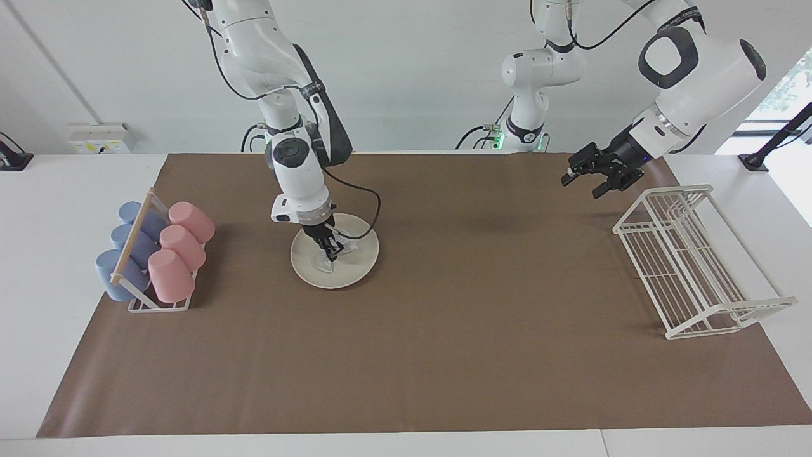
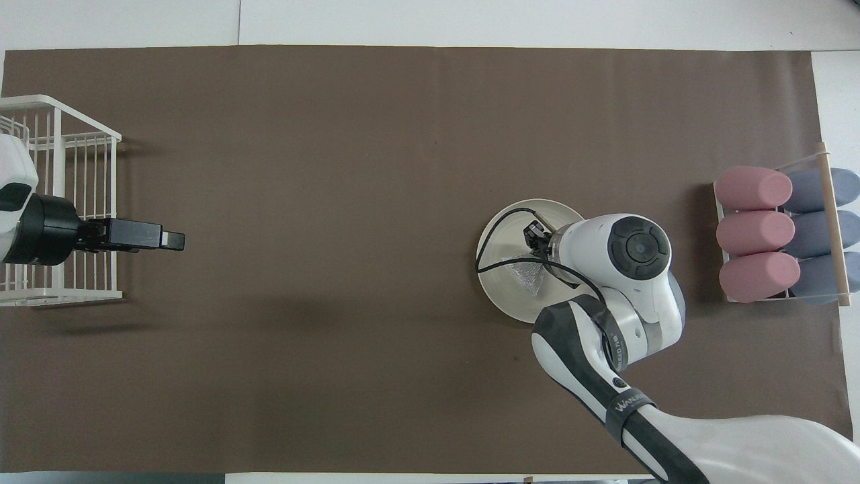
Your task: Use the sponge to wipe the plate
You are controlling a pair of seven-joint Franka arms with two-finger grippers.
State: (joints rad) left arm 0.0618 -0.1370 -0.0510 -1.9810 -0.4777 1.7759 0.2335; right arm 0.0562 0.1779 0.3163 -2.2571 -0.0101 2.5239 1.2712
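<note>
The cream-white plate (image 1: 311, 270) lies on the brown mat, toward the right arm's end of the table; it also shows in the overhead view (image 2: 500, 296). My right gripper (image 1: 330, 252) points down over the plate and is shut on the silvery mesh sponge (image 1: 334, 259), which presses on the plate's middle. In the overhead view the sponge (image 2: 526, 275) shows beside the right wrist, which hides part of the plate. My left gripper (image 1: 595, 174) waits in the air, open and empty, beside the wire rack; it also shows in the overhead view (image 2: 171, 240).
A rack of pink and blue cups (image 1: 155, 254) stands at the right arm's end of the table, beside the plate (image 2: 779, 235). A white wire rack (image 1: 691, 260) stands at the left arm's end (image 2: 60, 202). A brown mat (image 1: 444, 355) covers the table.
</note>
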